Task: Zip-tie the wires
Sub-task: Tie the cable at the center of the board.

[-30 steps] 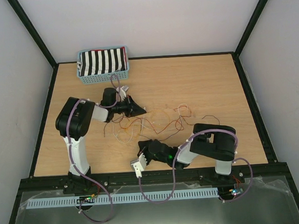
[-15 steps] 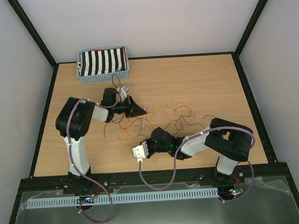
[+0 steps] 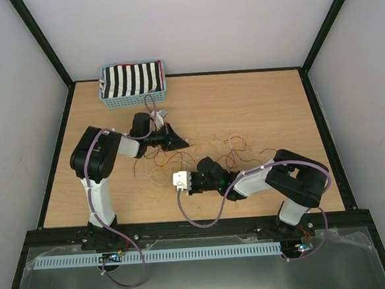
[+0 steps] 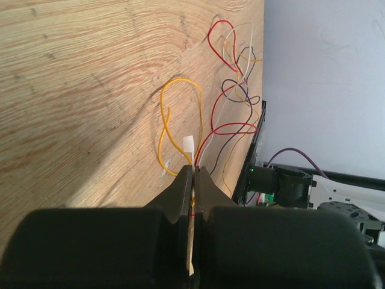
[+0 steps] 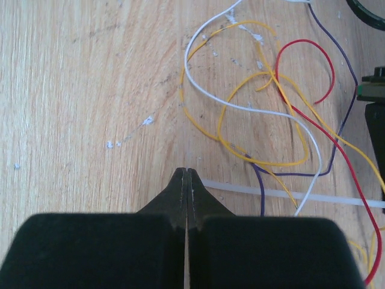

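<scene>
The wires point(image 5: 274, 75) lie loose on the tabletop point(image 3: 256, 107). They form a tangle of orange, red, white and dark strands on the arms' side of the basket point(image 3: 133, 84), off toward the right arm from it. They look feather-light and limp, with just enough spring to hold their loops. I judge they will slide and fan apart rather than stay bunched, and a single strand is too thin to pinch surely against the wood. The best hold seems to be where several cross or run together (the knot of orange and red in the right wrist view is one such spot), gathering them there before any tie goes round.

The left claw point(image 4: 194, 170), a little to the arms' side of the basket, is pressed together on a white zip tie point(image 4: 188, 144), whose tip sticks out past the fingertips. The tie looks stiffer than the wires, but slick. The right claw point(image 5: 187, 173), farther from the basket, is pressed together on the end of a pale strap. Its tips sit low over bare wood, and the strap point(image 5: 271, 193) is crossed by a few strands. Whether that strap is the same tie I cannot tell.
</scene>
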`<state>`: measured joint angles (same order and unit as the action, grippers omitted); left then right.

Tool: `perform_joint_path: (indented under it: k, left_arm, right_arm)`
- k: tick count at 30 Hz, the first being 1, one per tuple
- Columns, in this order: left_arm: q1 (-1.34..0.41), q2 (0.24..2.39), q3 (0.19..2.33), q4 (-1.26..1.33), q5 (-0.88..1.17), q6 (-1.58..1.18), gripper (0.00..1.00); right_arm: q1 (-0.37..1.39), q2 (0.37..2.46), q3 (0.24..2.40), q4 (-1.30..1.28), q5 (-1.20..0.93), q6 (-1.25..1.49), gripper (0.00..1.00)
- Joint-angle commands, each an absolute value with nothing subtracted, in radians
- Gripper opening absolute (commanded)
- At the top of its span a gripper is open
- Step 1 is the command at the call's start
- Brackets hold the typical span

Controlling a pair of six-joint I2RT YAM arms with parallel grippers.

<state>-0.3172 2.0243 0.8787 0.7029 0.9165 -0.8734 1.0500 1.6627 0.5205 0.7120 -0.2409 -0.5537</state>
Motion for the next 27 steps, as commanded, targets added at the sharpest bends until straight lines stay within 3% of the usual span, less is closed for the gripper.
perform_joint_path:
  k: [1, 18, 27]
  left_arm:
    - [-0.322, 1.963, 0.862, 0.728, 0.921, -0.827, 0.0]
    - [-0.347, 1.925, 0.765, 0.901, 0.933, -0.727, 0.0]
    - [-0.368, 1.883, 0.697, 1.022, 0.907, -0.644, 0.0]
  right_arm:
    - [1.007, 1.629, 0.553, 0.728, -0.336, -0.328, 0.0]
    - [0.816, 1.574, 0.55, 0.734, -0.521, 0.033, 0.0]
    - [0.746, 1.574, 0.611, 0.6, -0.589, 0.118, 0.0]
